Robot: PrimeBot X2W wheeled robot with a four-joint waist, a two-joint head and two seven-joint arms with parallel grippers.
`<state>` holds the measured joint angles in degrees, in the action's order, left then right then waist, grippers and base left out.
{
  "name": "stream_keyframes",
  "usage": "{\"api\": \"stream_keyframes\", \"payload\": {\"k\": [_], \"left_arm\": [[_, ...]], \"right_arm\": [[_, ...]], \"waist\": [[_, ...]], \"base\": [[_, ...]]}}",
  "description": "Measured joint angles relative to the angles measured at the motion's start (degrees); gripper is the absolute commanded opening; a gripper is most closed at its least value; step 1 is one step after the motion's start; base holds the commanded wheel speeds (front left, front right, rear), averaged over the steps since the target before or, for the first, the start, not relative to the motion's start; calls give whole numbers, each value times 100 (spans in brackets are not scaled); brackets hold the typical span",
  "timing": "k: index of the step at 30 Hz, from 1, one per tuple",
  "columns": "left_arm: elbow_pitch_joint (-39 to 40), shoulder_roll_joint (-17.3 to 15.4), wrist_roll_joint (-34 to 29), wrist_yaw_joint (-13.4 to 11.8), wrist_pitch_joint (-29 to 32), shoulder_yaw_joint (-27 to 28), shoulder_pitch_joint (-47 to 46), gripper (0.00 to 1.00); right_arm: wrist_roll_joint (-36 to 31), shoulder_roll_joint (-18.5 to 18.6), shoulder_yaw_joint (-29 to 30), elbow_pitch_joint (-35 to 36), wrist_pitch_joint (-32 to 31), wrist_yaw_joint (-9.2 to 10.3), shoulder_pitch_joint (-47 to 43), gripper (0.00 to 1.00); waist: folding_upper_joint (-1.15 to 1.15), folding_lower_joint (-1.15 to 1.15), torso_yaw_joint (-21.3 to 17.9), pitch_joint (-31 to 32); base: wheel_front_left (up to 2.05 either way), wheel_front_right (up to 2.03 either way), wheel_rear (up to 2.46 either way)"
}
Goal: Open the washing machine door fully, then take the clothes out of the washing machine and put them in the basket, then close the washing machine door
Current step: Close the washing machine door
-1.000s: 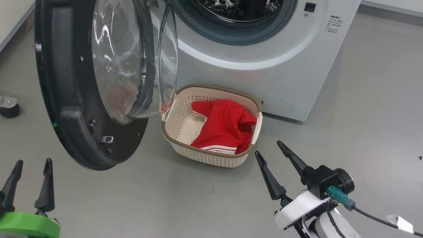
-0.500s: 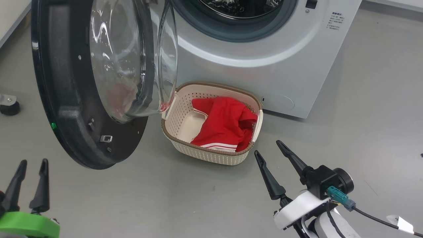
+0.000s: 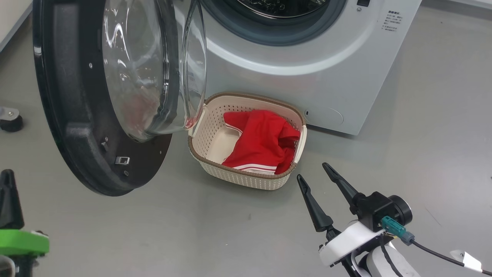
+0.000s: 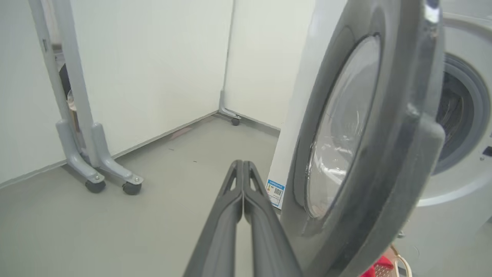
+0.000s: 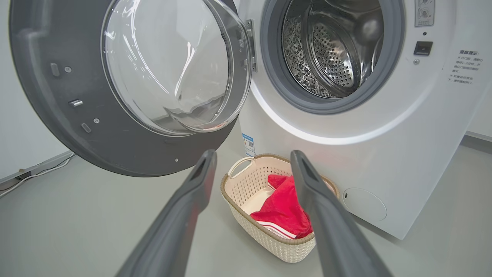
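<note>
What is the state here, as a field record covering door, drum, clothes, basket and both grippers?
door: large round black-ringed glass washing machine door, swung wide open
drum: steel drum of the white front-loading washing machine, no clothes visible inside
basket: cream perforated plastic basket, on the grey floor before the machine
clothes: red garments with striped trim, in the basket
left gripper: shut, empty, beside the door
right gripper: open, empty, near the basket

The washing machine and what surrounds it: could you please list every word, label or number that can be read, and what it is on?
No text is clear enough to quote.
Printed block, upper right of the washing machine front: too small to read.
Blue label, its lower front corner: square code and fine print, too small.
White tag on the black cable: one dark mark, blurred.
</note>
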<state>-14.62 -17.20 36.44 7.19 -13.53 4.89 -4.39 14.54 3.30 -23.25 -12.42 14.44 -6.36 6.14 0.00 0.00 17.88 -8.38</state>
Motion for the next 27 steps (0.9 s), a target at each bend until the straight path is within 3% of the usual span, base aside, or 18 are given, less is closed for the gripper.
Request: {"api": "stream_keyframes", "payload": {"k": [12, 18, 27], "left_arm": [[-330, 776, 3424, -1, 1770, 1071, -878, 0], [-405, 985, 4842, -388, 2776, 1500, -1272, 0], [-402, 1066, 5782, -1009, 3953, 1548, -1379, 0]], "right_arm": [[0, -1, -26, -7, 0, 0, 5, 100], [9, -2, -55, -14, 0, 0, 5, 100], [43, -1, -54, -37, 0, 0, 6, 100]], "waist": [[0, 0, -31, 1], [0, 0, -71, -8], [0, 0, -89, -4]], "base": [[0, 0, 0], [0, 0, 0], [0, 0, 0]]}}
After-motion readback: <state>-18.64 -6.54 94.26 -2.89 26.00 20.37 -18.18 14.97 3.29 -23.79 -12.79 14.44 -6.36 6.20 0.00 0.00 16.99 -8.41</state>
